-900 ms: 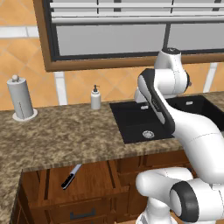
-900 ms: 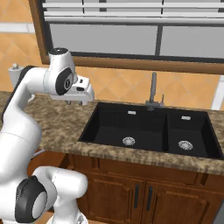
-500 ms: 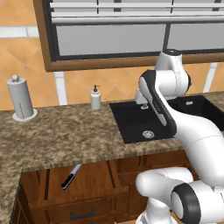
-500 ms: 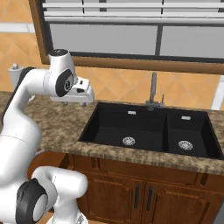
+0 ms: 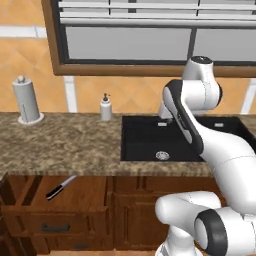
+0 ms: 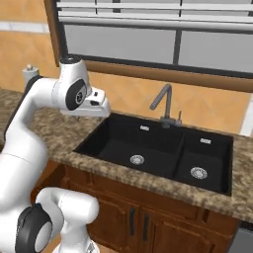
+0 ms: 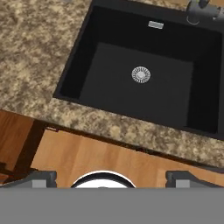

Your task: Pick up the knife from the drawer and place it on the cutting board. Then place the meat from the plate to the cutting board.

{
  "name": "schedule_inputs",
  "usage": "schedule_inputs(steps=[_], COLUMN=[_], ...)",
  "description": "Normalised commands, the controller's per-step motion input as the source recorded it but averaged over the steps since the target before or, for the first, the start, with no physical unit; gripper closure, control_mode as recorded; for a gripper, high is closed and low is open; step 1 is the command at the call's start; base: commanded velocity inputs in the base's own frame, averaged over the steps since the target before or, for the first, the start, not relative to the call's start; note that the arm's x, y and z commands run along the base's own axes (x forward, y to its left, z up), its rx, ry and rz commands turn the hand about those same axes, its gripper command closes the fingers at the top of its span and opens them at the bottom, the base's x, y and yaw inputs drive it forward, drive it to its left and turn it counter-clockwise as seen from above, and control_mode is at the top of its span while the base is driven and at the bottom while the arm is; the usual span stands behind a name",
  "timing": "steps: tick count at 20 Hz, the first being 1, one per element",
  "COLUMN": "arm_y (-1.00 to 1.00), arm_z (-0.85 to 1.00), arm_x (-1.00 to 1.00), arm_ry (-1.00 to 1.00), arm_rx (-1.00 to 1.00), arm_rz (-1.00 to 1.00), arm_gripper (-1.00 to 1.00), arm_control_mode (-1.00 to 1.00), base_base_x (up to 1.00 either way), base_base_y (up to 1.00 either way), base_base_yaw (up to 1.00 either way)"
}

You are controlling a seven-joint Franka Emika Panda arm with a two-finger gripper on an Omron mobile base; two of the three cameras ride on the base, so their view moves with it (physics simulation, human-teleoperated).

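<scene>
The knife (image 5: 61, 186), black-handled with a silver-grey blade, lies slantwise inside the open reddish-brown drawer (image 5: 55, 227) below the counter at the lower left. My gripper (image 7: 113, 177) hangs high in front of the left sink basin and looks straight down. Its two fingertips (image 7: 41, 177) stand wide apart with nothing between them, so it is open. The white hand (image 6: 95, 105) sits in front of the sink, well to the right of the drawer and above it. The cutting board, the plate and the meat are out of view.
A black double sink (image 6: 158, 148) with a grey faucet (image 6: 165, 104) is set in the speckled granite counter (image 5: 60, 145). A paper-towel holder (image 5: 27, 100) and a soap dispenser (image 5: 105, 107) stand at the back left. Cabinet doors (image 6: 143, 225) run below the sink.
The arm has shifted only slightly, its hand settling a little lower in front of the sink. Knife and drawer lie as before.
</scene>
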Motion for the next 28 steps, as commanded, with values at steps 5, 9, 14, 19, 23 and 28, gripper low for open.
schedule_inputs(steps=[5,9,14,19,23,28], arm_y=[0.00,0.00,0.00,0.00,0.00,0.00], arm_z=[0.00,0.00,0.00,0.00,0.00,0.00], arm_x=[0.00,0.00,0.00,0.00,0.00,0.00], arm_ry=[0.00,0.00,0.00,0.00,0.00,0.00], arm_rx=[0.00,0.00,0.00,0.00,0.00,0.00], arm_rz=[0.00,0.00,0.00,0.00,0.00,0.00], arm_gripper=[-1.00,-1.00,-1.00,-1.00,-1.00,-1.00], arm_control_mode=[1.00,1.00,1.00,1.00,1.00,1.00], base_base_x=[-0.15,-0.11,-0.06,0.00,0.00,-0.04], base_base_y=[-0.18,0.00,0.00,-0.17,-0.65,-0.91], base_base_yaw=[0.83,0.93,0.91,0.82,0.59,0.22])
